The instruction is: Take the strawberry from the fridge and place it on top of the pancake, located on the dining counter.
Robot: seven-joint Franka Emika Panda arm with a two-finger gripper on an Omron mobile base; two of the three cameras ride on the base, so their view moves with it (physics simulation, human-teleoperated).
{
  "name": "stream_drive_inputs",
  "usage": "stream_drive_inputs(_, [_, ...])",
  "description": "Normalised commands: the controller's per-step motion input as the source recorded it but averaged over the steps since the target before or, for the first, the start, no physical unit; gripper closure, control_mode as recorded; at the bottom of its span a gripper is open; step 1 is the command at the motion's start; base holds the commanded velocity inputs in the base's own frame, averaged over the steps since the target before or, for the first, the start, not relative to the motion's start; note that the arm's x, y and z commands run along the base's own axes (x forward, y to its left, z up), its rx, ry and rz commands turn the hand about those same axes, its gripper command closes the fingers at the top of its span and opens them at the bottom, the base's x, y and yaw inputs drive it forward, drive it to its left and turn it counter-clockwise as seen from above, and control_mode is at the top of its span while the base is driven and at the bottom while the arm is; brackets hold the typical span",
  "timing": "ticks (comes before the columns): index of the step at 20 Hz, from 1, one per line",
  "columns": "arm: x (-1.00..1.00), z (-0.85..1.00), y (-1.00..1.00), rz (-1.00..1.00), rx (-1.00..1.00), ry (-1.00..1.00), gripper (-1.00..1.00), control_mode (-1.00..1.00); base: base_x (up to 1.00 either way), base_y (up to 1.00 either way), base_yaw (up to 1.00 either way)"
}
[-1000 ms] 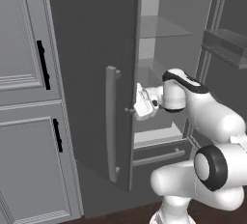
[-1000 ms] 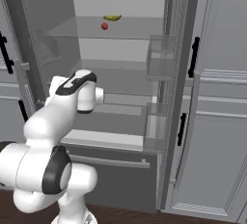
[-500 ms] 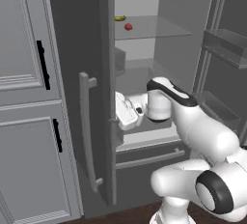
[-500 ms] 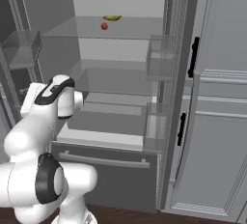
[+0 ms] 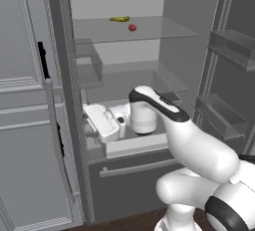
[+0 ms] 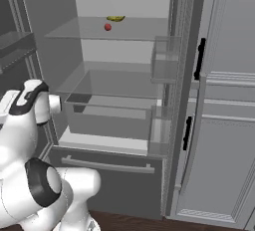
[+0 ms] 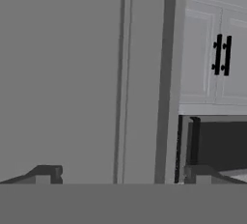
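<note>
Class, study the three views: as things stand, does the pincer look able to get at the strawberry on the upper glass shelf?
Probably yes. The fridge stands open, and the strawberry lies uncovered on its shelf beside a yellow fruit. The pincer, open and empty, is low and faces the door, so it must lift and turn first.

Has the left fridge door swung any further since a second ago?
Yes. In the left base view the door has opened wider, away from the fridge, with the strawberry on the upper shelf still in view; the gripper followed it leftward.

Empty hand (image 7: 120, 172), fingers spread wide
</note>
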Motion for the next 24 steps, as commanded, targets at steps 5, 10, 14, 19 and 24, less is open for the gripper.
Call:
stream_drive_inputs(5, [0.0,0.0,0.31,0.0,-0.11,0.05,-1.0,-1.0,0.0,0.0,0.0])
stream_drive_inputs(10, [0.02,0.0,-0.44,-0.01,-0.11,0.01,-1.0,-1.0,0.0,0.0,0.0])
stream_drive_inputs(14, [0.05,0.0,-0.96,-0.04,-0.12,0.0,-1.0,-1.0,0.0,0.0,0.0])
stream_drive_inputs(19, [0.02,-0.06,-1.0,-0.04,-0.19,-0.03,-1.0,-1.0,0.0,0.0,0.0])
stream_drive_inputs(24, [0.02,-0.16,-1.0,0.0,-0.42,-0.24,-1.0,-1.0,0.0,0.0,0.0])
